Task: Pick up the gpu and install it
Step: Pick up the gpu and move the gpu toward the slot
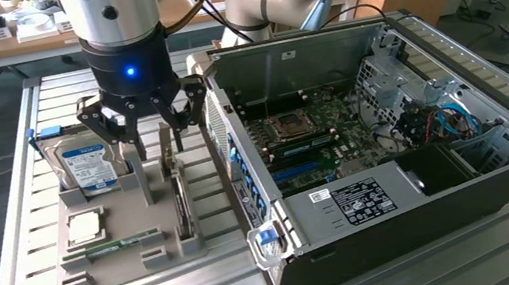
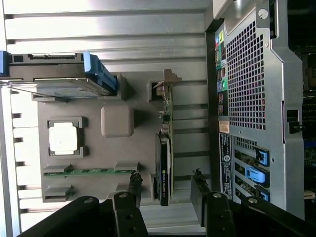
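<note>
Gripper (image 1: 157, 150) wide, over gpu (image 2: 164, 163) (upright) — hard drive (image 1: 88, 166) beside; case (image 1: 421, 190) near

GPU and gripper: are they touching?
Apart. In the wrist view the gripper has its jaws open on either side of the gpu, with a plain gap between the card and each finger.

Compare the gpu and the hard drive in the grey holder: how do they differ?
The gpu is a thin dark card with a green board; the hard drive is boxy with a blue-white label. The gpu stands on edge nearest the computer case; the hard drive sits farther from it. Both rest in the grey holder.
</note>
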`<state>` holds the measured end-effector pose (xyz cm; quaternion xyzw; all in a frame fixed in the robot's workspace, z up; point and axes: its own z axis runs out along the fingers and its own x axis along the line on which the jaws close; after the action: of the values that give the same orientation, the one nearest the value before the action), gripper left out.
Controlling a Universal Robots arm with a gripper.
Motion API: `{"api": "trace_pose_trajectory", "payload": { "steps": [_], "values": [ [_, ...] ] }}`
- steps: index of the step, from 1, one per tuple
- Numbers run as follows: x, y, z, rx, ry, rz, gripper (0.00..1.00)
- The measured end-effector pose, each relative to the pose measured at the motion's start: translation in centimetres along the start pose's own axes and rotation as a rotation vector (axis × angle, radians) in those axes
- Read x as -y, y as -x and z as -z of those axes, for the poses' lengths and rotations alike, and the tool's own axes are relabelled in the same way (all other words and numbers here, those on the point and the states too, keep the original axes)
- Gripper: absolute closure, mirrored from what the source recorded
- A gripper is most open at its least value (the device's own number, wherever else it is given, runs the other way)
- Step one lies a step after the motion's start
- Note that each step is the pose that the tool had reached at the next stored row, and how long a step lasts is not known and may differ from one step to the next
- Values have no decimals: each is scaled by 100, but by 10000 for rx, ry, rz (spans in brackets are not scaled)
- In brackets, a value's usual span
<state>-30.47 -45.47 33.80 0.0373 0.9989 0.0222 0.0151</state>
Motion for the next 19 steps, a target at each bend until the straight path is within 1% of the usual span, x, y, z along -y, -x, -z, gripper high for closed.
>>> {"api": "trace_pose_trajectory", "payload": {
  "steps": [9, 19],
  "values": [
    [3, -2, -63, 0, 1, 0, 47],
    [8, -5, -171, -1, -1, 0, 47]
  ]
}}
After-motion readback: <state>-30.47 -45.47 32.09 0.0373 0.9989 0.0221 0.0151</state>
